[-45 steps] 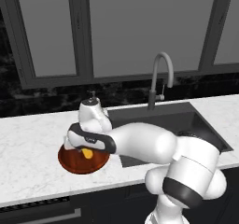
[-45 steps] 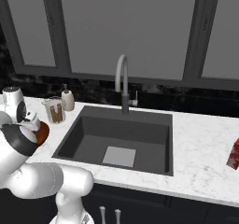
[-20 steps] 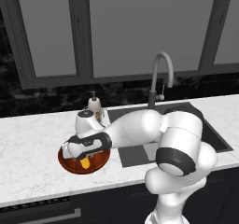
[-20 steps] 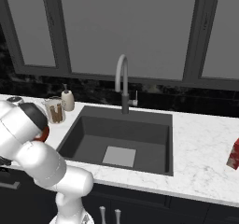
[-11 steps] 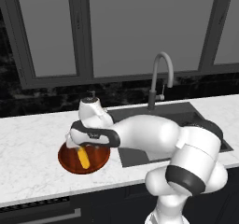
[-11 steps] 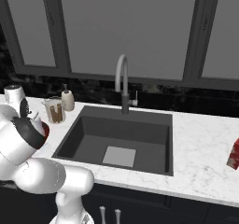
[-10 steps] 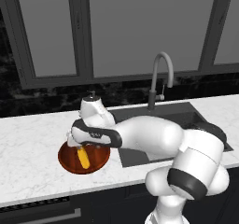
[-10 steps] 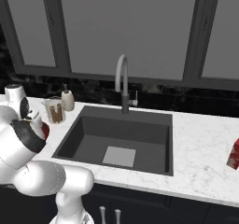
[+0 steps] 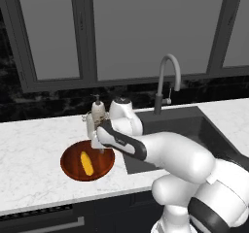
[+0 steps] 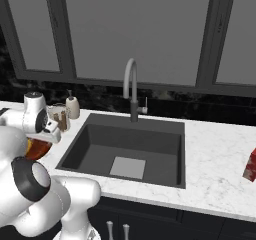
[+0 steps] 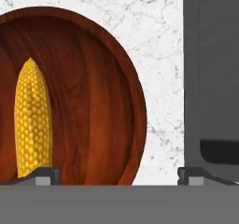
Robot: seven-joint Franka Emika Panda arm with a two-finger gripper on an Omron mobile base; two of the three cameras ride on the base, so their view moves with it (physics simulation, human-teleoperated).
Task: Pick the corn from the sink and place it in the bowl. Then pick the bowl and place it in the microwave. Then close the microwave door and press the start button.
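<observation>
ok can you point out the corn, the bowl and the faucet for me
corn [image 9: 87, 163], left base view, middle of the cob lying in the bowl.
bowl [image 9: 104, 160], left base view, bare inner wood right of the cob.
faucet [image 10: 130, 69], right base view, top of the curved neck.

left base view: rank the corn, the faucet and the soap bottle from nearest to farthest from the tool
1. The corn, lying in the bowl just below and left of the open tool.
2. The soap bottle, on the counter behind the tool; close to the corn's rank, so this call is loose.
3. The faucet, off to the right behind the sink, clearly farthest.
</observation>
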